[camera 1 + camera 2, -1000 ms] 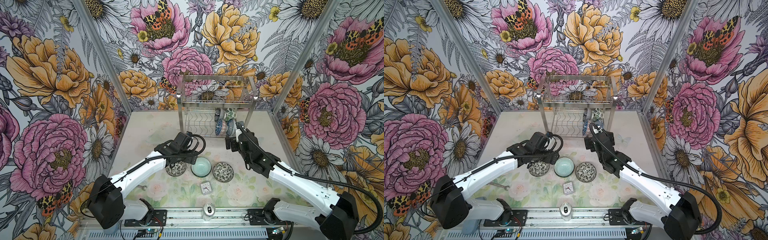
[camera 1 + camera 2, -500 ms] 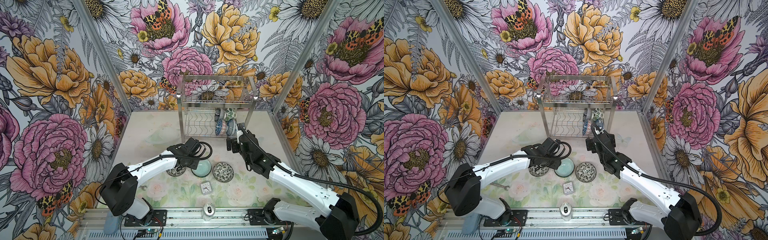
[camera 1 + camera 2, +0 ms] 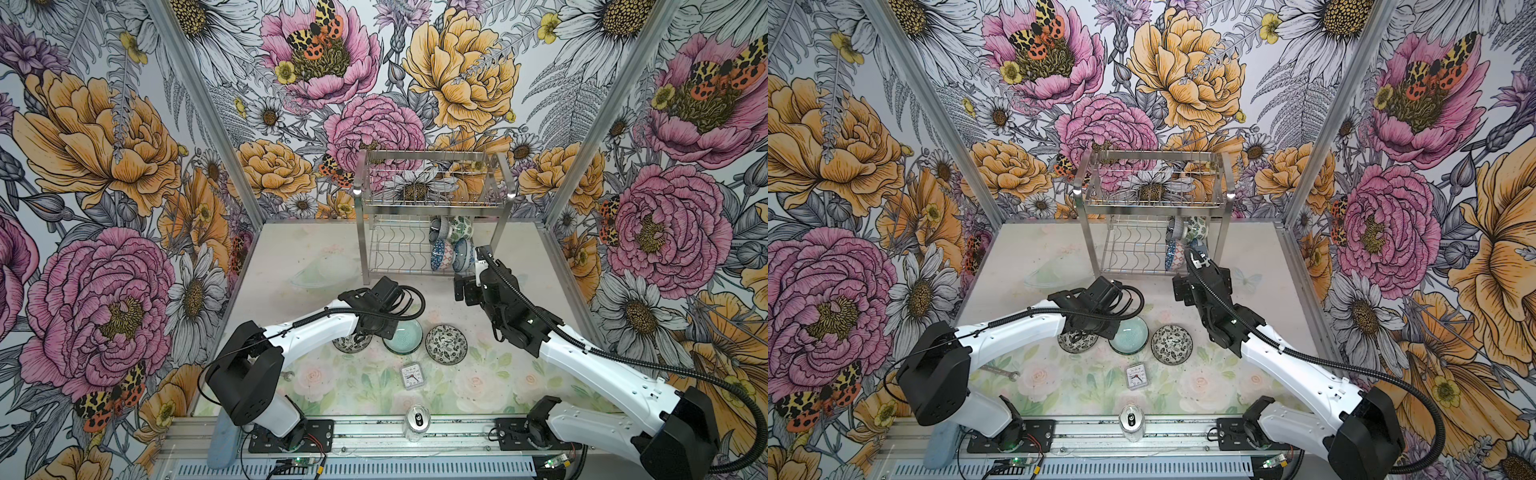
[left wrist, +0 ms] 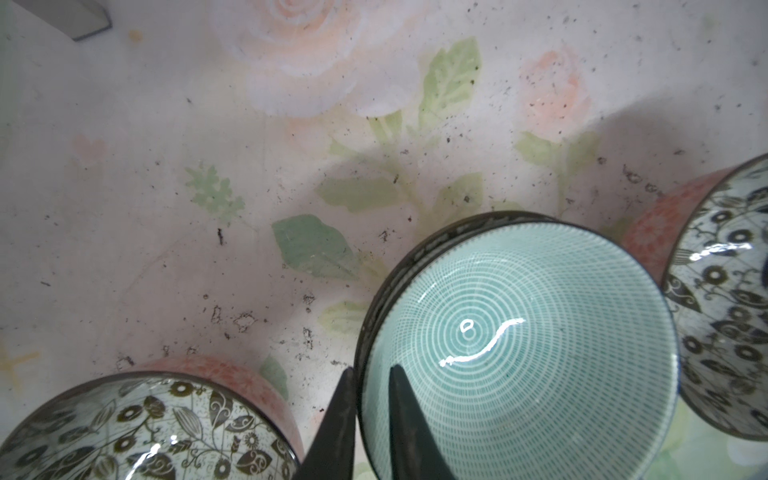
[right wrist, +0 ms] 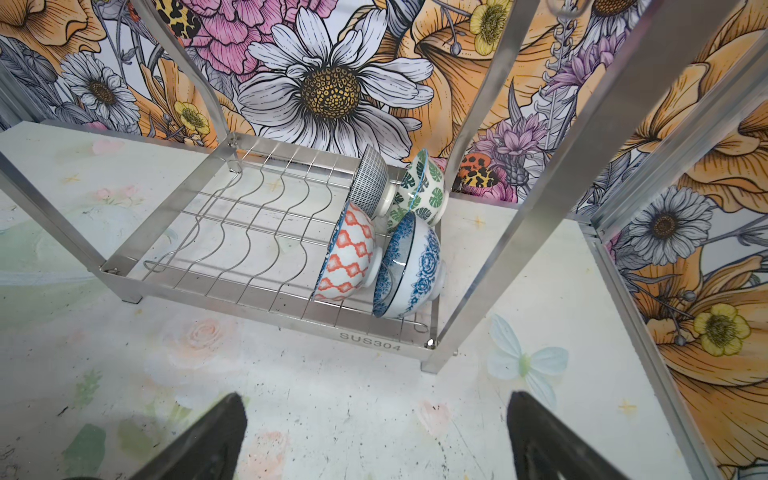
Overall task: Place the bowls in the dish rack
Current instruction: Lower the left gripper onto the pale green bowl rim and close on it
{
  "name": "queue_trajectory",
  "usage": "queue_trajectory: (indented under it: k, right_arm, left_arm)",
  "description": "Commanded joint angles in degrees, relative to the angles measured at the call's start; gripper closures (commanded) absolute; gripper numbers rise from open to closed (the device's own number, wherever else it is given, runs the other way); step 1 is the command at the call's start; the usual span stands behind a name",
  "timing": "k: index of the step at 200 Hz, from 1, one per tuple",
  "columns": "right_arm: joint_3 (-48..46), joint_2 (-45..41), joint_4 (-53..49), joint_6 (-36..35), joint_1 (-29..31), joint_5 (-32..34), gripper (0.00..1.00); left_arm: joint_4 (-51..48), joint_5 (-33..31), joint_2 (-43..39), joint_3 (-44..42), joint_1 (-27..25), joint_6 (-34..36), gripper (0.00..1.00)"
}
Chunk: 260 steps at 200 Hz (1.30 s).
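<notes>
"SUS304" is stamped on the rack (image 5: 370, 341) front bottom bar. The clock (image 3: 412, 376) dial is too small to read.

Teal bowl (image 4: 519, 345) sits upright on the table (image 4: 166, 166), mouth up, axis vertical. Left gripper (image 4: 371, 370) is nearly closed and pinches its rim: one finger (image 4: 336, 419) outside the wall, the other inside. In both top views the wrist covers the bowl's 10 o'clock rim, so the grip is hidden there.

Leaf bowls, mouths up, sit just beside the teal bowl at 3 o'clock (image 3: 446, 344) and 9 o'clock (image 3: 352, 341). The clock is at 6 o'clock and the rack at 12.

Four bowls (image 5: 347, 253) stand on edge at the lower tier's 3 o'clock end, mouths toward the empty slots.

Right gripper (image 5: 376, 399) is spread wide and empty. It hangs over the table facing the rack, near its front right leg, apart from those bowls.
</notes>
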Motion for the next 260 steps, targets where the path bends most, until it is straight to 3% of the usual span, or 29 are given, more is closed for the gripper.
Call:
queue_trajectory:
  k: [1, 54, 166, 175, 191, 260]
  right_arm:
    - [-0.44, -1.26, -0.44, 0.60, -0.65, -0.38, 0.00]
    - [-0.44, -1.43, -0.81, 0.56, -0.96, -0.37, 0.00]
    - [-0.24, -1.00, -0.79, 0.74, -1.24, -0.99, 0.00]
    - [-0.22, -0.93, -0.75, 0.69, -1.33, -1.04, 0.00]
    - [-0.13, -0.96, -0.81, 0.68, -1.29, -1.12, 0.00]
    - [0.30, -0.16, -0.74, 0.47, -1.55, -1.34, 0.00]
  left_arm:
    - [0.68, -1.42, 0.17, 1.24, 0.02, 0.62, 0.88]
    - [0.60, -1.40, -0.31, 1.02, 0.18, 0.98, 1.00]
    - [-3.37, -2.62, -5.48, 3.48, 1.32, 3.61, 1.00]
    - [-3.45, -2.50, -5.12, 3.46, 1.25, 3.79, 0.90]
    - [-3.41, -2.21, -4.52, 3.41, 1.31, 3.93, 0.82]
    - [-3.14, -0.31, -2.62, 3.46, 1.58, 3.84, 0.72]
